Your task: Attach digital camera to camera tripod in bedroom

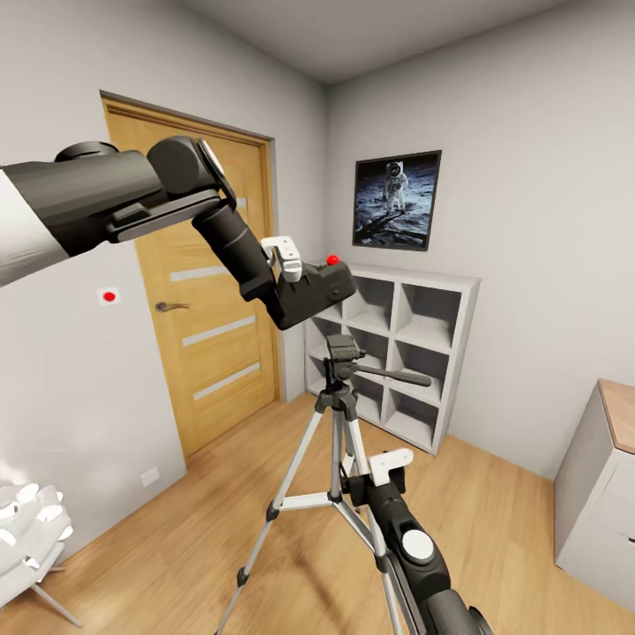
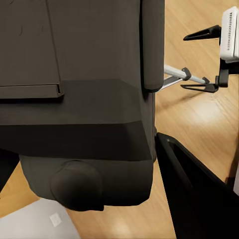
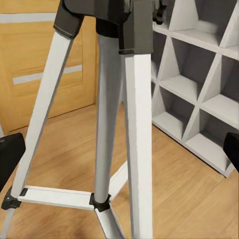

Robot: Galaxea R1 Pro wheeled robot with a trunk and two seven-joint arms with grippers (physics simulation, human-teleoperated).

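The small black digital camera (image 1: 319, 287), red button on top, hangs tilted in the air with my left gripper (image 1: 298, 289) shut on it. It is a short gap above the black head (image 1: 340, 351) of the camera tripod (image 1: 337, 441), whose pan handle (image 1: 397, 377) points right. In the left wrist view the camera's dark body (image 2: 74, 99) sits against one finger (image 2: 199, 199). My right gripper (image 1: 362, 487) is open at the tripod's silver legs (image 3: 137, 139). Its fingertips (image 3: 10, 152) stand wide apart on either side of the legs.
An oak door (image 1: 203, 309) with frosted strips is on the left wall. White cube shelves (image 1: 406, 353) stand behind the tripod under an astronaut picture (image 1: 397, 201). A white ball lamp (image 1: 26, 529) sits lower left, a grey cabinet (image 1: 600, 494) at the right.
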